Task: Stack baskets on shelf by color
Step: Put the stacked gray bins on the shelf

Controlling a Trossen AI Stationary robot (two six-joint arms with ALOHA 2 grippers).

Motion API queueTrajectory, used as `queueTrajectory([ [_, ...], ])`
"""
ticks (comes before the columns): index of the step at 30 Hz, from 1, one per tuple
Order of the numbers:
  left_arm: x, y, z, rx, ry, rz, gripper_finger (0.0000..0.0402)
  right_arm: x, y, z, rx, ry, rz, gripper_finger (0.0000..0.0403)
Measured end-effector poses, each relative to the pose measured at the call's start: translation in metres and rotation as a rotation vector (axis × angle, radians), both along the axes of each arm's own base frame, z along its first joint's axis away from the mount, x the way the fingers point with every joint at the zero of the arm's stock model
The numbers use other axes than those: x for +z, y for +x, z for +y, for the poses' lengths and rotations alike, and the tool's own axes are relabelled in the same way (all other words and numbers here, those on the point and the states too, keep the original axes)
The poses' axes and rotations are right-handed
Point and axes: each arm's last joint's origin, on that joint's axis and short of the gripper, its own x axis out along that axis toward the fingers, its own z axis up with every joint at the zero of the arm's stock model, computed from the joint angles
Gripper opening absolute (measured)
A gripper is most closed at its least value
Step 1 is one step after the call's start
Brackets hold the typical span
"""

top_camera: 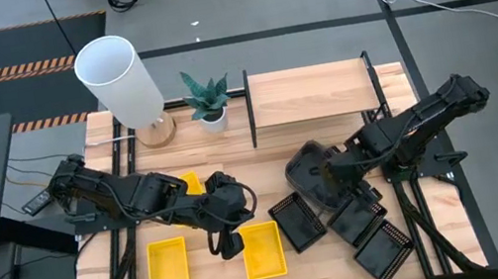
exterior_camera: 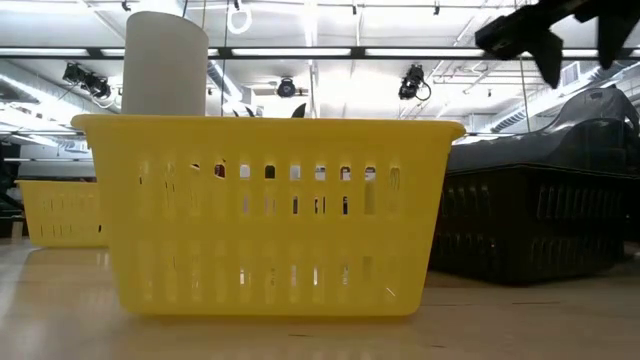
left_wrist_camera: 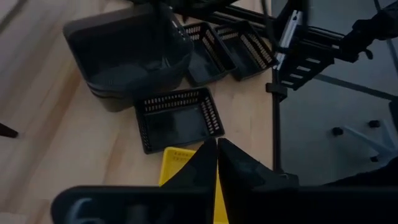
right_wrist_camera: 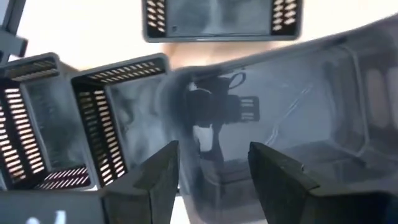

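While the shelf [top_camera: 312,91] stands bare, the right gripper [right_wrist_camera: 214,165], fingers spread wide, hangs directly over the dark grey basket stack [top_camera: 309,172]; the left gripper [left_wrist_camera: 217,163], shut high above the table, lies farther.

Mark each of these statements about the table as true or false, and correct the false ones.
1. The shelf already holds baskets. False: its board is bare.
2. The left tool is shut high above the table. True.
3. The right tool is shut. False: its fingers stand apart above the grey basket stack.
4. A white cylinder and a potted plant stand beside the shelf. True.
5. All black mesh baskets are stacked. False: they lie separately on the table.
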Motion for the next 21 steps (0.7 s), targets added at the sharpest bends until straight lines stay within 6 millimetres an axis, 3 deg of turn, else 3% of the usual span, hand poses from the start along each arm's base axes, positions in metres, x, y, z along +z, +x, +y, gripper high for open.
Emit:
queueTrajectory([
  [12,0.000,0.000,0.001,0.022,0.041,-0.012,0.0024,-0.023,-0.012,0.023,0.092,-0.019,0.031,0.0195],
  [21,0.000,0.000,0.001,0.025,0.044,-0.013,0.0014,-0.053,-0.015,0.024,0.077,-0.044,0.017,0.0195],
])
